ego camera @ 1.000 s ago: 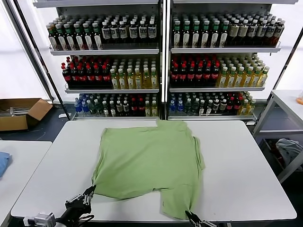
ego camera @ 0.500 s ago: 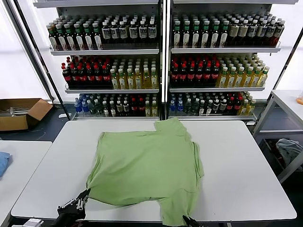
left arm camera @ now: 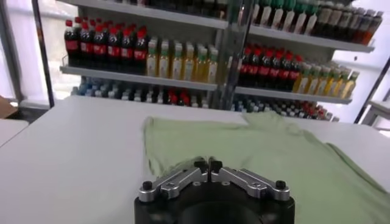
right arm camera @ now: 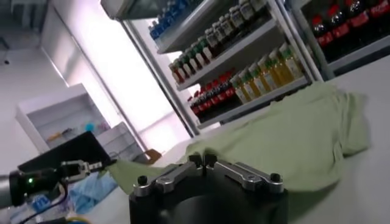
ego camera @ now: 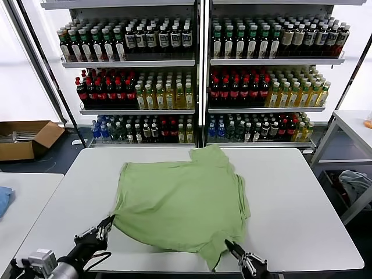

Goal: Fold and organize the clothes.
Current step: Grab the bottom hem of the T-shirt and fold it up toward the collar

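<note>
While the green shirt lies spread on the white table, the left gripper pinches its near left corner. The right gripper is clamped on the near right hem, both sets of fingers closed tight.

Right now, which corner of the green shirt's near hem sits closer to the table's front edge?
The hem corner by the right end effector hangs lowest on the polo shirt; the corner at the left end effector lies farther back.
</note>
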{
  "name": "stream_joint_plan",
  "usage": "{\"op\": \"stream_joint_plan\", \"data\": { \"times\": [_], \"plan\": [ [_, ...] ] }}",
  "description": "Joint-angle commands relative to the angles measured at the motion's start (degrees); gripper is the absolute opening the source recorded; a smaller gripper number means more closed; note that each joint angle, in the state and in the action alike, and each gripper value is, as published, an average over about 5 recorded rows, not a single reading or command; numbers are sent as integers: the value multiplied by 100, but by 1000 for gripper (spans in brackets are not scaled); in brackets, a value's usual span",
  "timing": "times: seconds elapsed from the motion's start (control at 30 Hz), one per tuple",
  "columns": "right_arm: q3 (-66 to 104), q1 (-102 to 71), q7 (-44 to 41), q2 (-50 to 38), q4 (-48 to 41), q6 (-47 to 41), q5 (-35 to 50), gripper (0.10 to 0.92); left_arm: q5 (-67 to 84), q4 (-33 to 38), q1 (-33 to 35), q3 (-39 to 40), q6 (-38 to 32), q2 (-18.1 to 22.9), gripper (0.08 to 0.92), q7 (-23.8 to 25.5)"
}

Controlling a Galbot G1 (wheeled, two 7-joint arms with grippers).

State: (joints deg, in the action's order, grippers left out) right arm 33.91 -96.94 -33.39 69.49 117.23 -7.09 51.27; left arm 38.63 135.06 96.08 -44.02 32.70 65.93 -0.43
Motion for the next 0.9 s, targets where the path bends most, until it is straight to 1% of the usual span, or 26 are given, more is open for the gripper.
{"op": "stream_joint_plan", "data": {
  "times": [0.03, 0.2, 0.33, 0.47, 0.6, 0.73, 0.83, 0.9],
  "plan": [
    [1, 802, 42, 13, -313, -133, 546, 110, 535, -395, -868, 25, 34, -525, 87, -77],
    [-75, 1433, 192, 38, -808, -209, 748, 110, 801, -880, -1349, 150, 36, -776, 87, -179],
    [-194, 2053, 295, -20, -1290, -250, 823, 110, 1030, -1472, -1794, 292, 38, -949, 87, -241],
    [-347, 2648, 393, -60, -1893, -257, 815, 110, 1126, -2105, -2238, 450, 41, -1029, 87, -278],
    [-600, 3112, 471, -87, -2468, -240, 713, 110, 1123, -2581, -2483, 647, 44, -999, 87, -299],
    [-846, 3462, 550, -42, -2910, -196, 503, 110, 1015, -2918, -2546, 836, 47, -892, 87, -286],
    [-1025, 3610, 690, 10, -3095, -176, 265, 110, 818, -3111, -2524, 915, 47, -805, 93, -216],
    [-1133, 3632, 838, 31, -3101, -214, 49, 129, 698, -3173, -2480, 929, 45, -756, 114, -136]
  ]
}}
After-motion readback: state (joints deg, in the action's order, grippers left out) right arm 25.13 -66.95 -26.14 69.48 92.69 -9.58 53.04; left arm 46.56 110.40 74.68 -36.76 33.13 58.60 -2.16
